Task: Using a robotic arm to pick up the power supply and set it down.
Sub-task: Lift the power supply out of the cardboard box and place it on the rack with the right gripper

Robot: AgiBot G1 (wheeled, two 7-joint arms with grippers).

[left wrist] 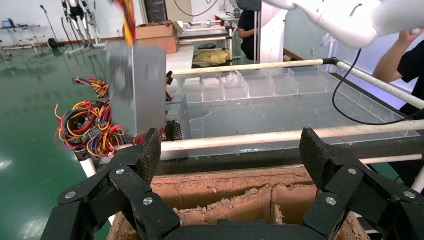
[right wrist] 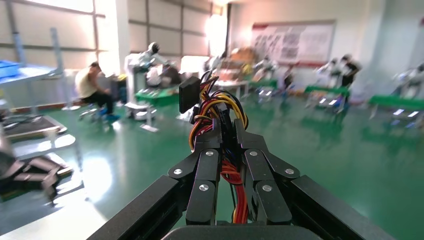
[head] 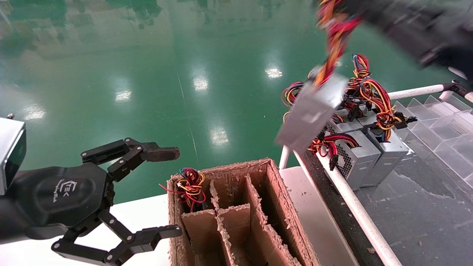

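The power supply (head: 312, 111), a silver-grey metal box, hangs tilted in mid-air by its red, yellow and orange wire bundle (head: 334, 40). My right gripper (head: 343, 7), at the top right of the head view, is shut on those wires (right wrist: 220, 107); the right wrist view shows them pinched between the fingers of the right gripper (right wrist: 227, 131). In the left wrist view the power supply (left wrist: 137, 87) hangs above the cart's edge. My left gripper (head: 177, 192) is open at the lower left, beside the cardboard box (head: 221, 168), and holds nothing; from the wrist this left gripper (left wrist: 231, 150) faces the box.
The divided cardboard box (left wrist: 225, 182) has one wired unit (head: 190, 184) in its far-left cell. More power supplies (head: 369, 151) with tangled wires stand on the dark cart behind a white rail (head: 354, 207). Clear plastic dividers (head: 436, 125) sit at the far right. A person (left wrist: 405, 65) stands by the cart.
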